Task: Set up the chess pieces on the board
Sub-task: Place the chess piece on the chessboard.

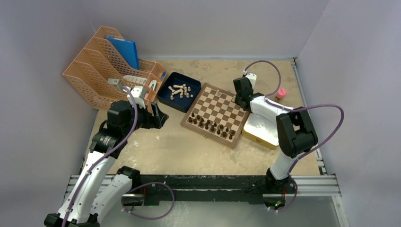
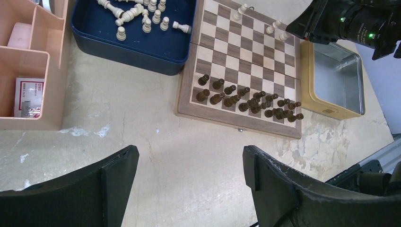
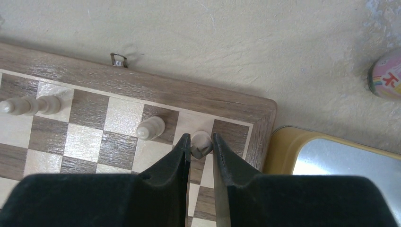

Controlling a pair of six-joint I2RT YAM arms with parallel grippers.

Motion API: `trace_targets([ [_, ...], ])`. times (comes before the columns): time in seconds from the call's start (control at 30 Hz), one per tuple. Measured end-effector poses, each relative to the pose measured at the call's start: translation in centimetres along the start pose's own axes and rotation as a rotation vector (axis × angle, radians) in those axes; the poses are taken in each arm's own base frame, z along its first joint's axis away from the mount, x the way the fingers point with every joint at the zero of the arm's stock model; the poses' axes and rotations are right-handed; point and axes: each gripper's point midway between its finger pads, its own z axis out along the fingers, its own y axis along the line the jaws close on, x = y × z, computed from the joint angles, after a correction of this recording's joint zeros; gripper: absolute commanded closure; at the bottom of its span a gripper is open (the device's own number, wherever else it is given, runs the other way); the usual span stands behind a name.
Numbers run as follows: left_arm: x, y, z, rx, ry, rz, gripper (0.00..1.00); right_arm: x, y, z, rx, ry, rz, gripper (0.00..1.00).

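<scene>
The board lies in the middle of the table. Two rows of dark brown pieces stand along its near side. Most light chess pieces lie loose in the dark blue tray. A few stand or lie on the board's far row. My right gripper is shut on a light piece over the board's far right corner; a light pawn stands one square left of it. My left gripper hangs open over bare table, nothing between its fingers.
An orange desk organizer stands at the back left, by the blue tray. A yellow-rimmed metal tin sits against the board's right side. A small pink-capped bottle stands behind the tin.
</scene>
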Motion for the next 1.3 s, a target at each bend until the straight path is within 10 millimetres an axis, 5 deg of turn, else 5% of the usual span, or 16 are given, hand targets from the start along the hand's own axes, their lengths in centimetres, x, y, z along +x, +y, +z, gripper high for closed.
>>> trace_targets([
  [0.8, 0.1, 0.0, 0.1, -0.001, 0.004, -0.001, 0.19, -0.3, 0.8, 0.5, -0.033, -0.017, 0.016, 0.77],
  [1.3, 0.1, 0.0, 0.1, -0.001, 0.004, -0.001, 0.19, 0.8, 0.6, 0.9, -0.021, 0.018, -0.002, 0.62],
])
